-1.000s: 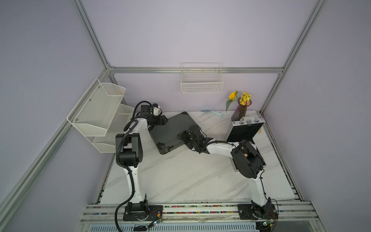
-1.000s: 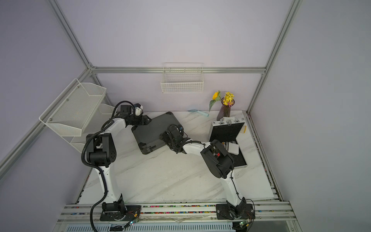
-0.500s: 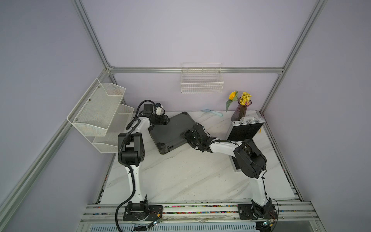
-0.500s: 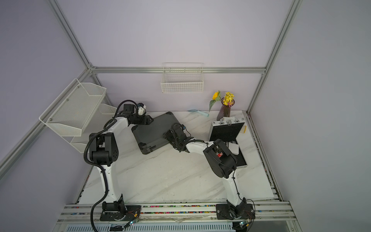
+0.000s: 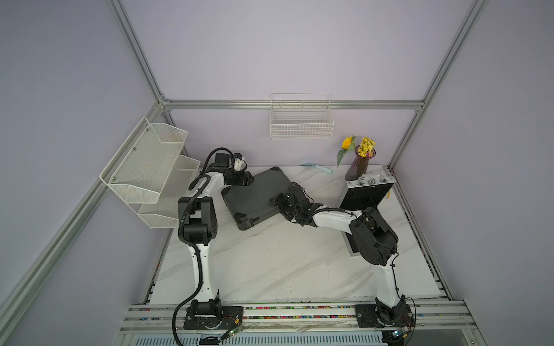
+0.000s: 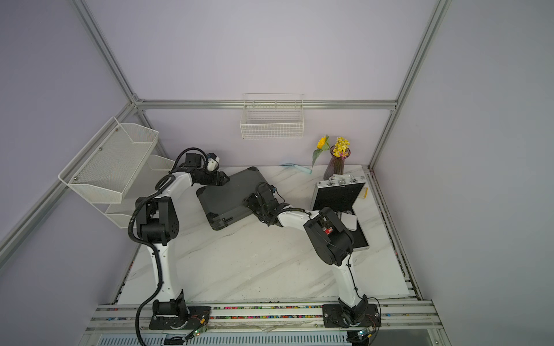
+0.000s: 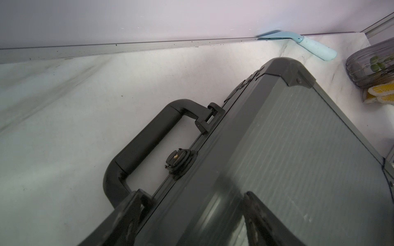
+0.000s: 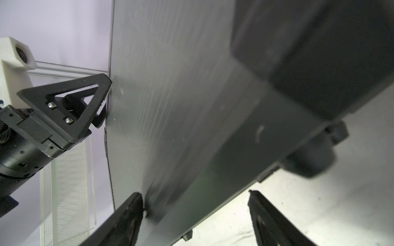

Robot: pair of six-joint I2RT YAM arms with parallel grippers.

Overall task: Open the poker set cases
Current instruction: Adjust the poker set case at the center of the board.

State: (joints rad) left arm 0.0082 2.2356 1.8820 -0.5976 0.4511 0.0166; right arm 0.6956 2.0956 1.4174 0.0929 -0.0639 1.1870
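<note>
The near half of the table (image 5: 269, 263) lies open. The dark grey case (image 5: 254, 194) fills far left of centre, the opened silver case (image 5: 364, 196) the right edge; the right arm (image 5: 332, 217) crosses the strip between. A vase (image 5: 358, 166) blocks the far right corner.

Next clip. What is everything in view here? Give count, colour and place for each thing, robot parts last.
dark grey case: one, dark grey with black corner caps, lid down, back left of table
silver case: one, silver, black-lined, open with lid upright, back right of table
table: one, white marble
vase: one, dark purplish, holds yellow flowers, behind silver case
light blue tool: one, by back wall
wire basket: one, white, on back wall
mesh shelf: one, white, tiered, left wall
left arm: one, white and black, jaws apart at dark grey case's handle side
right arm: one, white and black, jaws apart at that case's side nearest silver case
</note>
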